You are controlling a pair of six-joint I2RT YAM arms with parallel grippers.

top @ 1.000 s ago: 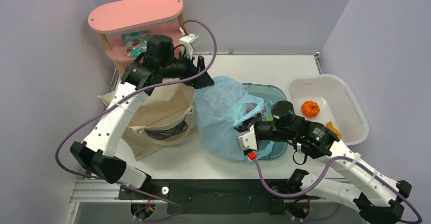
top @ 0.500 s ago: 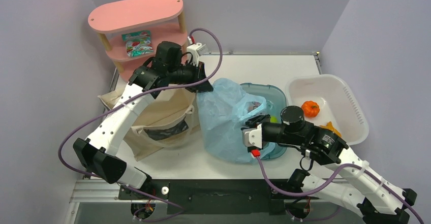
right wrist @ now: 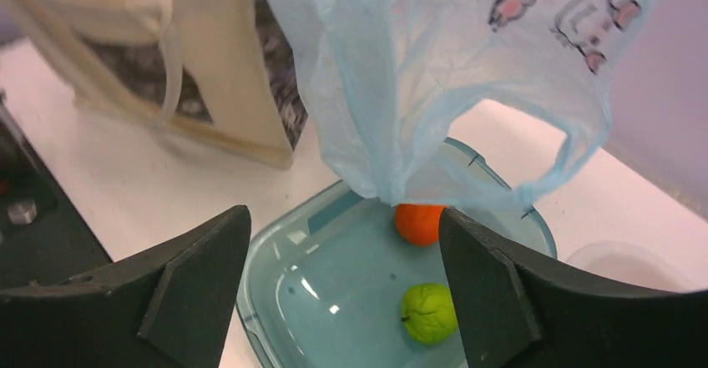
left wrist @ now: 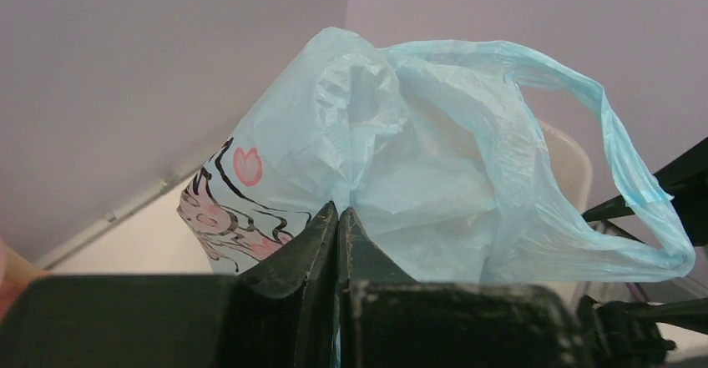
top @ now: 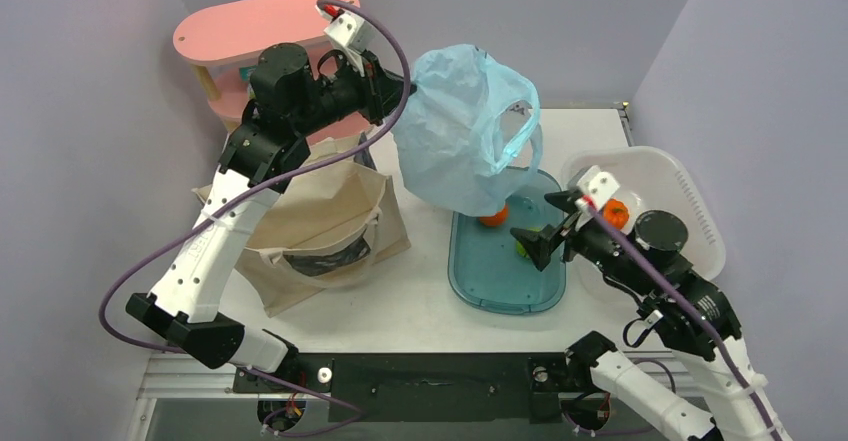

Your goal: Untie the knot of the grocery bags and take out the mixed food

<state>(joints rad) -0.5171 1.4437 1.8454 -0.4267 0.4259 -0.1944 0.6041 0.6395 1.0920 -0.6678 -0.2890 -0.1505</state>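
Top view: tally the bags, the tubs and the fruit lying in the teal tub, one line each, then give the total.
Bags: 2 (light blue plastic bag, beige tote)
Tubs: 2 (teal tub, white basin)
Fruit in the teal tub: 2 (orange fruit, green fruit)
Total: 6

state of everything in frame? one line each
grocery bag: untied, held up, mouth hanging down
left gripper: shut on the bag's plastic
right gripper: open, empty
orange fruit: out, in the tub under the bag's mouth
green fruit: out, in the tub
teal tub: lidless, on the table
canvas tote: upright, open
white basket: holds a small pumpkin
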